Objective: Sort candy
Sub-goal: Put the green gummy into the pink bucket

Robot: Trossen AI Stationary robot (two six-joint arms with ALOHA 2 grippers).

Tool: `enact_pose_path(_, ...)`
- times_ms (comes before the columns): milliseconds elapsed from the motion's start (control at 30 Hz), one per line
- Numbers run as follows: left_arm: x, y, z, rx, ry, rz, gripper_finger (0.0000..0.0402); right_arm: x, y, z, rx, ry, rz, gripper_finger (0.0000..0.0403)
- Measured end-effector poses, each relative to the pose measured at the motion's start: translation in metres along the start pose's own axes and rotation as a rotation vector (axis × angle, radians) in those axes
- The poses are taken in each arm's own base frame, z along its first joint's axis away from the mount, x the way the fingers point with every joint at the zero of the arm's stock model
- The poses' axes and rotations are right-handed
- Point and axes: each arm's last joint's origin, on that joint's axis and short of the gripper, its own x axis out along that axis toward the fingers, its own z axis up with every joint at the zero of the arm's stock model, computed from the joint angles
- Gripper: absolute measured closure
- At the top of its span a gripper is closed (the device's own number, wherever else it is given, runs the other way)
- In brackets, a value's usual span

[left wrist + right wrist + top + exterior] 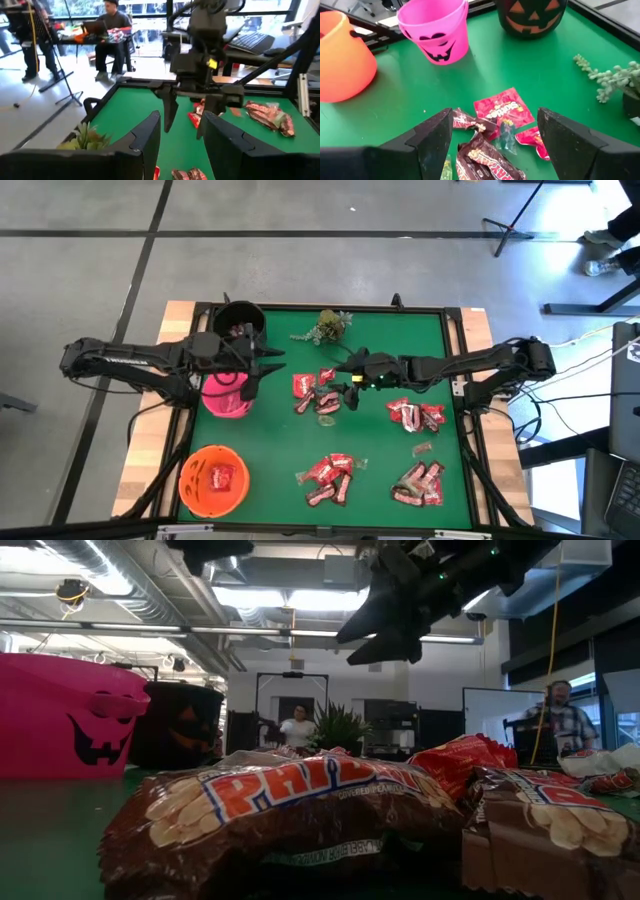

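Wrapped candy lies in several piles on the green table: one mid-table [315,394], one to its right [415,416], two near the front [330,476] [420,485]. My right gripper [345,383] hangs open above the mid-table pile. In its wrist view the fingers [492,137] straddle a red packet [504,109] and brown bars [485,160] without touching them. My left gripper [275,363] is open and empty, level between the pink bucket [228,392] and the black bucket [240,320]. Its wrist view [182,142] faces the right gripper [187,112].
An orange bucket [213,478] with red candy inside stands at the near left corner. A green sprig [330,325] lies near the far edge. Wooden borders frame the mat. People sit and stand in the room beyond the table [112,30].
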Motion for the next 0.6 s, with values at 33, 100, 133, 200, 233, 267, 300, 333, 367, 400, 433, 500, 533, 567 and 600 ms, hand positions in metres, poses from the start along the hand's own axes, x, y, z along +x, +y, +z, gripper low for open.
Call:
enact_pose_path(33, -0.002, -0.001, 0.001, 0.009, -0.006, -0.006, 0.0268, 0.002, 0.0, -0.001, -0.001, 0.001, 0.001, 0.0118)
enact_pose_path(100, -0.006, -0.003, 0.002, 0.04, -0.015, -0.023, 0.0268, 0.002, 0.0, -0.002, -0.001, 0.007, 0.0, 0.0118)
enact_pose_path(133, -0.008, -0.004, 0.003, 0.05, -0.017, -0.032, 0.0268, 0.002, 0.001, -0.002, -0.003, 0.011, 0.002, 0.0118)
enact_pose_path(200, -0.011, -0.006, 0.004, 0.062, -0.025, -0.046, 0.0268, 0.003, 0.003, -0.004, -0.007, 0.011, 0.003, 0.0118)
enact_pose_path(233, -0.012, -0.007, 0.004, 0.07, -0.025, -0.051, 0.0268, 0.004, 0.004, -0.004, -0.008, 0.015, 0.003, 0.0118)
enact_pose_path(267, -0.012, -0.008, 0.004, 0.075, -0.024, -0.056, 0.0268, 0.004, 0.005, -0.006, -0.012, 0.022, 0.005, 0.0118)
enact_pose_path(300, -0.012, -0.009, 0.004, 0.078, -0.023, -0.06, 0.0268, 0.005, 0.005, -0.006, -0.012, 0.024, 0.005, 0.0118)
enact_pose_path(333, -0.012, -0.01, 0.003, 0.083, -0.018, -0.065, 0.0268, 0.007, 0.006, -0.007, -0.013, 0.021, 0.006, 0.0118)
enact_pose_path(367, -0.013, -0.01, 0.002, 0.097, -0.01, -0.069, 0.0268, 0.008, 0.006, -0.008, -0.014, 0.026, 0.005, 0.0118)
enact_pose_path(400, -0.012, -0.011, 0.002, 0.113, -0.005, -0.073, 0.0267, 0.01, 0.005, -0.01, -0.016, 0.041, 0.001, 0.0118)
enact_pose_path(433, -0.011, -0.013, 0.001, 0.129, -0.001, -0.076, 0.0265, 0.012, 0.004, -0.013, -0.017, 0.052, -0.004, 0.0118)
enact_pose_path(500, -0.007, -0.015, -0.002, 0.139, 0.016, -0.082, 0.0256, 0.017, 0.004, -0.016, -0.019, 0.064, -0.012, 0.0118)
enact_pose_path(533, -0.005, -0.017, -0.003, 0.143, 0.028, -0.086, 0.0249, 0.019, 0.003, -0.018, -0.02, 0.072, -0.016, 0.0118)
enact_pose_path(567, -0.002, -0.018, -0.005, 0.148, 0.04, -0.09, 0.0242, 0.022, 0.003, -0.02, -0.02, 0.076, -0.017, 0.0118)
enact_pose_path(600, 0.0, -0.02, -0.007, 0.151, 0.052, -0.095, 0.0234, 0.024, 0.003, -0.022, -0.021, 0.082, -0.019, 0.0118)
